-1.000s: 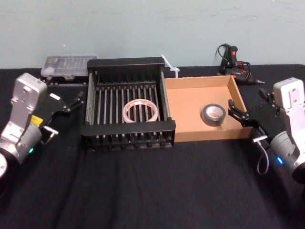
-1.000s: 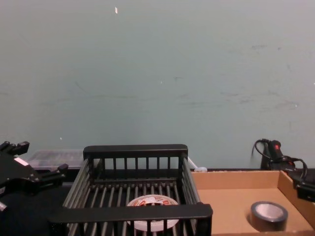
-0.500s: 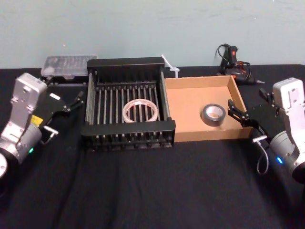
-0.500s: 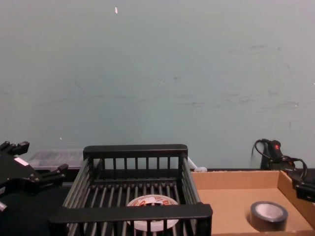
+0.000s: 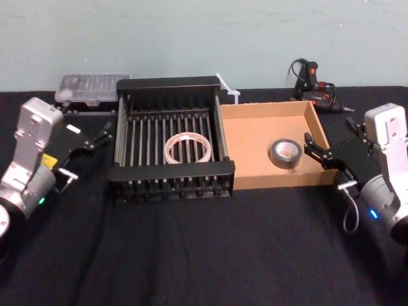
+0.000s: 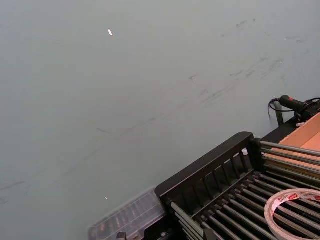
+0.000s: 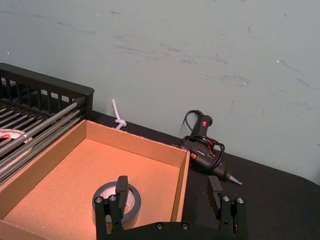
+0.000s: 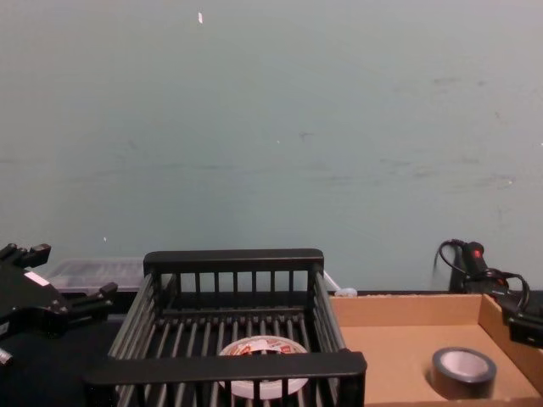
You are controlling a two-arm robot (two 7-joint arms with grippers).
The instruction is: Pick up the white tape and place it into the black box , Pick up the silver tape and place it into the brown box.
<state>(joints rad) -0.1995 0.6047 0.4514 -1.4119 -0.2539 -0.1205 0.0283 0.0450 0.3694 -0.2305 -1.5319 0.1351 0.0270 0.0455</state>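
PROGRESS: both placements judged complete | white tape flat on black box slats | silver tape in brown box | left tool spread, empty, beside black box | right tool spread, empty, over box's right wall | CHANGE: none; tapes unmoved.

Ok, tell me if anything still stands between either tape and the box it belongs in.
Nothing does. The white tape already lies on the bars inside the black box, and the silver tape already lies on the floor of the brown box. The left gripper and right gripper hang open beside the boxes, holding nothing.
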